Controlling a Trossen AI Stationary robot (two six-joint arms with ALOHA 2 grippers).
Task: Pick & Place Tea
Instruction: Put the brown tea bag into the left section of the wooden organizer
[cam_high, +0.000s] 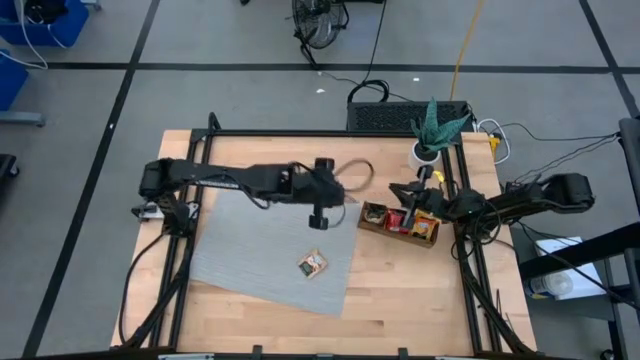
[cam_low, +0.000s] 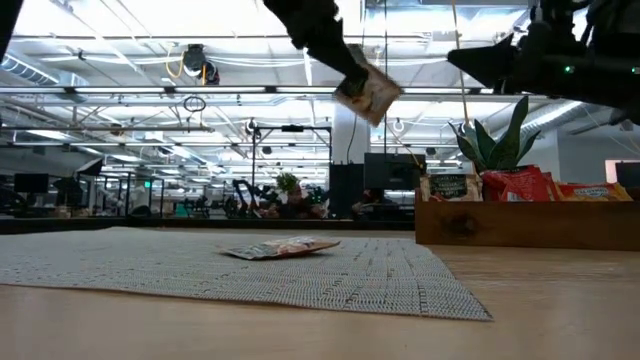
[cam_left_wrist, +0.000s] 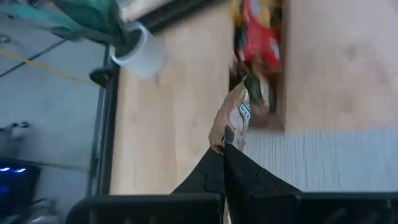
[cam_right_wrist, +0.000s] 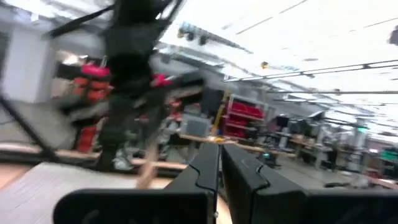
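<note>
Nearest me on the grey mat (cam_high: 270, 255), one tea sachet (cam_high: 313, 263) lies flat, apart from both arms, so I count that one as still to move. Above the mat's far edge my left pincer (cam_left_wrist: 225, 144) is clamped shut on a second sachet (cam_left_wrist: 235, 118), held off the surface; in the low view that sachet (cam_low: 367, 94) hangs in the air, well above the mat. Just beyond, the wooden tray (cam_high: 398, 220) sits on the counter (cam_high: 400, 300) beside the mat and holds more sachets, red and yellow-orange packs standing in its compartments; I can't count them. My right pincer (cam_right_wrist: 219, 155) is closed with nothing in it and sits over the tray. Farther back, a potted plant (cam_high: 432, 135) stands at the counter's corner. My read: late going, one sachet in transit to the tray, one on the mat left to move.
</note>
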